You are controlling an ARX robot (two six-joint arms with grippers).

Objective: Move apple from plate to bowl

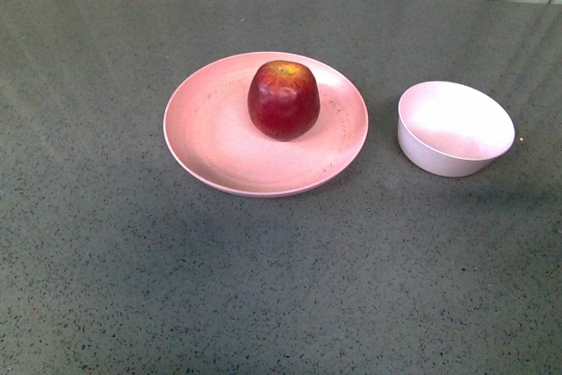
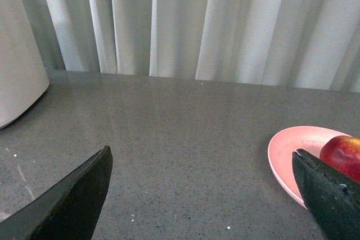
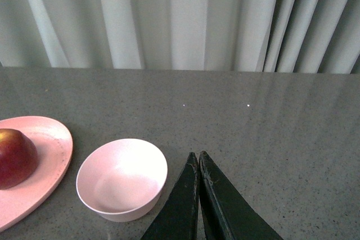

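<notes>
One red apple (image 1: 283, 100) sits on the pink plate (image 1: 211, 142) mid-frame, bowl (image 1: 456, 129) at right; left end effector (image 2: 201, 158) is spread wide, right end effector (image 3: 198, 158) squeezed together, both holding nothing.

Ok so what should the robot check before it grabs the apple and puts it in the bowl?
1. The apple sits on the plate with nothing on top of it: ok.
2. The bowl stands upright with nothing inside: ok.
3. Bowl and plate are apart, not touching: ok.
4. The left hand is open and holds nothing: ok.
5. The right hand is open and ready to grab: not ok, its fingers are shut together.
6. Which hand is nearer the apple: cannot tell, neither arm shows in the front view.
</notes>
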